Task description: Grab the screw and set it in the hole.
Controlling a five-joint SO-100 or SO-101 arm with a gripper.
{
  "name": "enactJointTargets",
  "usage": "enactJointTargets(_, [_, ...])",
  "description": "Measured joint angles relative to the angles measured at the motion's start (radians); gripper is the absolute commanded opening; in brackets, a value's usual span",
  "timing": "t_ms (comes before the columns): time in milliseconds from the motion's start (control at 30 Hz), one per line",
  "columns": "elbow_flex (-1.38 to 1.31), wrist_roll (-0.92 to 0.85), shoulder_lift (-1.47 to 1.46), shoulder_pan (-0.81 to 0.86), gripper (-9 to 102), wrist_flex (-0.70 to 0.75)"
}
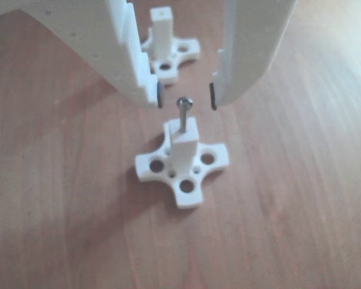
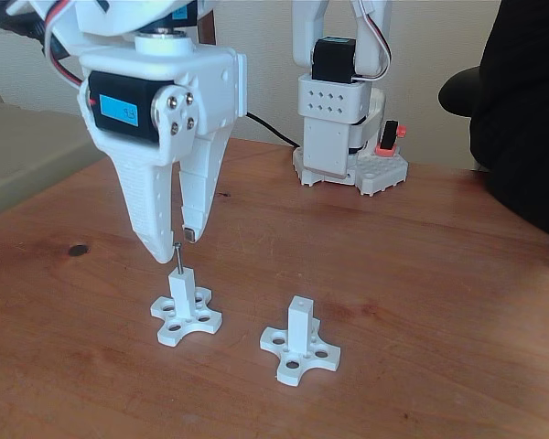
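Wood-grain surface [image 2: 421, 302] fills the foreground of the fixed view, brown and bare near the camera. Above it hangs the white arm with its tool [image 2: 176, 245], pointing straight down — its two fingers stand spread apart, gripping nothing. In the other view the tool [image 1: 186, 96] shows the same gap, with a dark pad at each fingertip and the screw head between and just below them, touching neither.

Behind, at the far edge of the surface, the arm's white base [image 2: 343, 137] stands, and a dark-clothed person [image 2: 522, 110] sits at the right edge of the fixed view.

Two white posts with cross-shaped bases rest on the surface. One empty post [image 2: 300, 340] stands to the right in the fixed view, well apart from the tool. The other post [image 2: 185, 306] sits directly under the tool.

Smallest of all, the screw [image 1: 184, 115] stands upright in the hole [image 1: 183, 132] at the top of that post — its shank partly sunk, its round head clear above.
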Motion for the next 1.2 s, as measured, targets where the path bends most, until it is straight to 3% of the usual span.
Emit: enactJointTargets(1200, [0.0,0.011,-0.063,0.011,8,0.0])
